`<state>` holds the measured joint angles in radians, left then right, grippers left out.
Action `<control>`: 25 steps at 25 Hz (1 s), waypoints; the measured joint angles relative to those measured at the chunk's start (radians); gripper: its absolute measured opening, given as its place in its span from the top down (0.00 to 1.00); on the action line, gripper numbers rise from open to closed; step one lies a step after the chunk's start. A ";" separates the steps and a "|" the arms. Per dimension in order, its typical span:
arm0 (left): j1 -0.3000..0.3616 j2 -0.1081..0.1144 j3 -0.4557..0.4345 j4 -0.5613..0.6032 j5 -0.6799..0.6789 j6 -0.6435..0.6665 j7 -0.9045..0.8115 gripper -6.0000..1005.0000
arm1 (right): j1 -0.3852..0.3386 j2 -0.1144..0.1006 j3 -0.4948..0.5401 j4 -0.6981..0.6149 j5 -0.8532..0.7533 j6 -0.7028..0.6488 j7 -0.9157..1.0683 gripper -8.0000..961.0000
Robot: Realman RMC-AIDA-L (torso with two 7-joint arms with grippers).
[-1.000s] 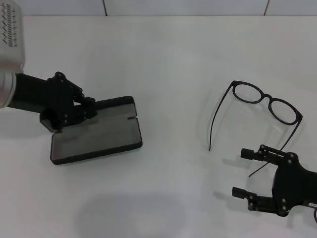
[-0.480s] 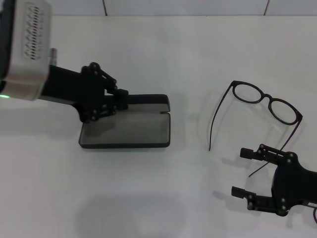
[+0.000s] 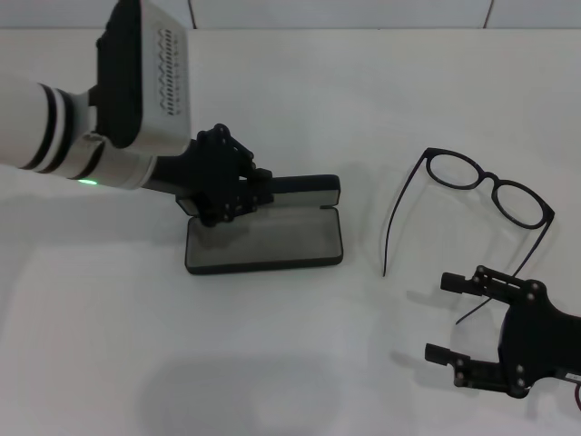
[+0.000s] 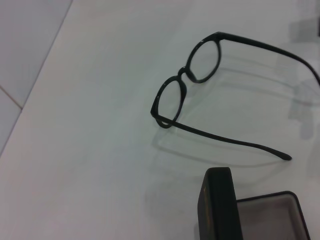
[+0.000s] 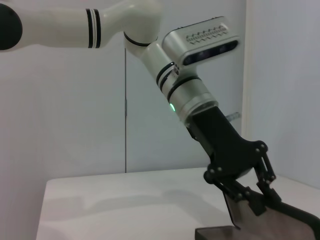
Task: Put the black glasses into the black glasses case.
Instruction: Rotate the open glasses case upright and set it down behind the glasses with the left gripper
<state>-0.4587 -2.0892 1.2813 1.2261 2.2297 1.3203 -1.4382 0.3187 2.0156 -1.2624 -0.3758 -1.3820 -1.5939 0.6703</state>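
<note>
The black glasses case (image 3: 263, 242) lies open on the white table left of centre, grey lining up, its lid (image 3: 304, 188) standing along the far side. My left gripper (image 3: 247, 193) is shut on the lid's middle; the right wrist view shows the left gripper (image 5: 248, 196) on the case (image 5: 280, 226). The black glasses (image 3: 491, 180) rest to the right, temple arms unfolded toward me. In the left wrist view the glasses (image 4: 184, 75) lie beyond the case lid (image 4: 220, 205). My right gripper (image 3: 438, 316) hovers open near the front right, with the glasses' nearer temple tip showing between its fingers.
The white table (image 3: 290, 91) stretches around both objects, with bare surface between the case and the glasses. A tiled wall runs along the table's far edge.
My left gripper has dragged the open case to the right, toward the glasses, and swung it square to the table edge. The right gripper and the glasses have stayed put.
</note>
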 joint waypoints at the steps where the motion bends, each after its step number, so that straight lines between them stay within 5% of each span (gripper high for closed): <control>1: 0.000 0.000 0.012 0.003 0.000 -0.010 -0.014 0.79 | -0.001 0.000 0.000 0.000 0.000 0.000 0.000 0.19; 25: 0.022 -0.003 0.118 0.005 -0.052 -0.117 -0.005 0.79 | -0.004 0.000 0.000 0.002 0.000 0.000 0.000 0.19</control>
<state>-0.4369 -2.0923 1.3989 1.2312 2.1777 1.2032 -1.4430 0.3144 2.0156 -1.2624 -0.3742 -1.3821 -1.5938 0.6698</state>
